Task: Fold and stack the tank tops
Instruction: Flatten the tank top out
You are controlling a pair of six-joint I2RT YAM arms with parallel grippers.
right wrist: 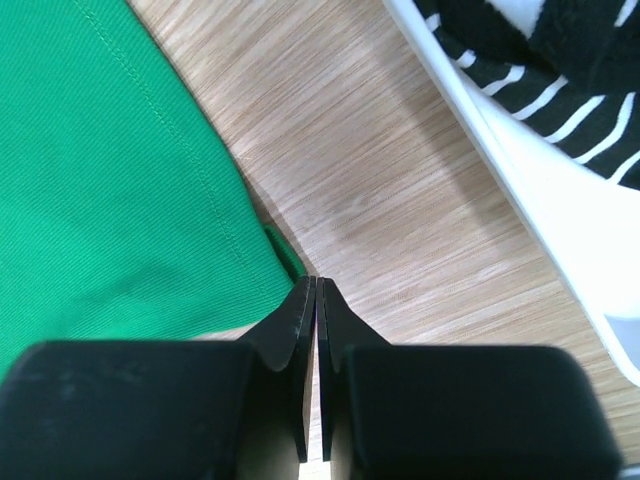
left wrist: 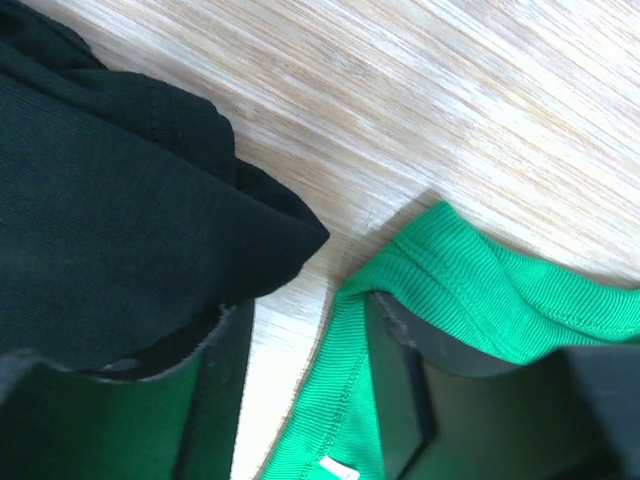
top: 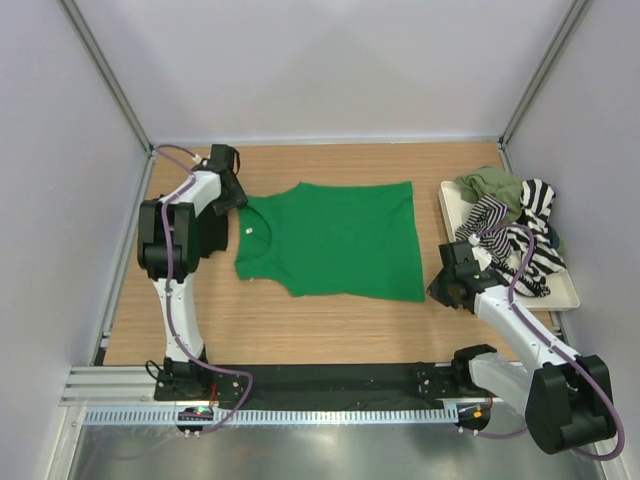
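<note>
A bright green tank top (top: 340, 240) lies spread flat on the wooden table, neck to the left. A black tank top (top: 208, 238) lies folded to its left, partly under my left arm. My left gripper (top: 236, 200) is down at the green top's upper shoulder strap. In the left wrist view the gripper (left wrist: 305, 320) is open, the strap (left wrist: 470, 280) lies against one finger (left wrist: 400, 380), bare table shows in the gap, and the black cloth (left wrist: 120, 200) is beside the other. My right gripper (right wrist: 317, 285) is shut right next to the green top's lower right corner (right wrist: 285, 255), nothing visible between its jaws.
A white tray (top: 565, 295) at the right edge holds a black-and-white striped top (top: 525, 240) and an olive one (top: 492, 183). Its rim (right wrist: 540, 200) passes close to my right gripper (top: 440, 290). Grey walls enclose the table on three sides.
</note>
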